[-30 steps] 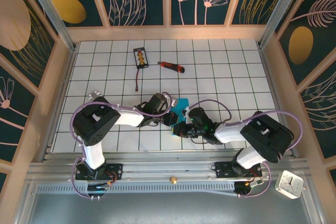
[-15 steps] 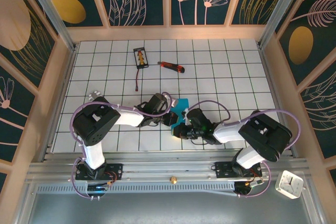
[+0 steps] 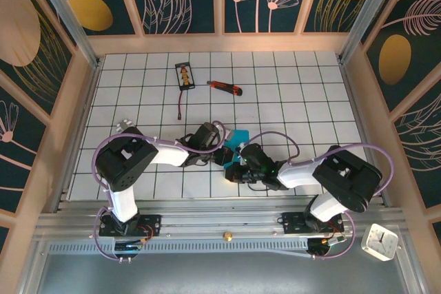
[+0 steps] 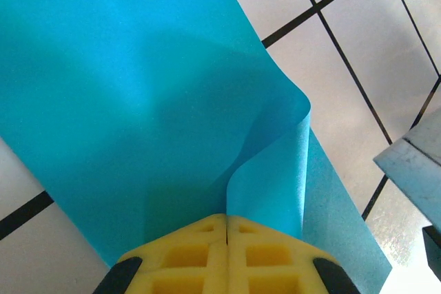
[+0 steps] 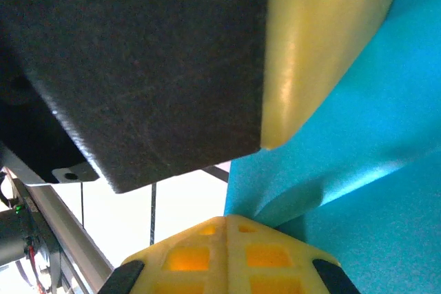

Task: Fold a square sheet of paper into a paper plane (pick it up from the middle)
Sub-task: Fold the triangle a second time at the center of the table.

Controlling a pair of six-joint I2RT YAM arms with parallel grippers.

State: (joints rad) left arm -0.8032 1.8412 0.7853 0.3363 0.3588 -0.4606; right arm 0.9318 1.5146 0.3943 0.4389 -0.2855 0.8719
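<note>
Grid-tiled counter [image 3: 303,101], both arms huddled mid-counter.
Your right arm had edged toward the left; left fingers [image 4: 203,242] and right fingers [image 5: 200,253] stayed pinched on the square sheet of paper [image 4: 138,101] there, bowing it up for a fold. The utility knife [image 3: 225,87] lay well apart; only your wrists crowded each other.

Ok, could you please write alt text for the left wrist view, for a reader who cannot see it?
The left tool, yellow and shut at the bottom edge, pinches a cyan-blue sheet of paper that curls up into a soft fold. Behind it lies the white table with black grid lines.
</note>
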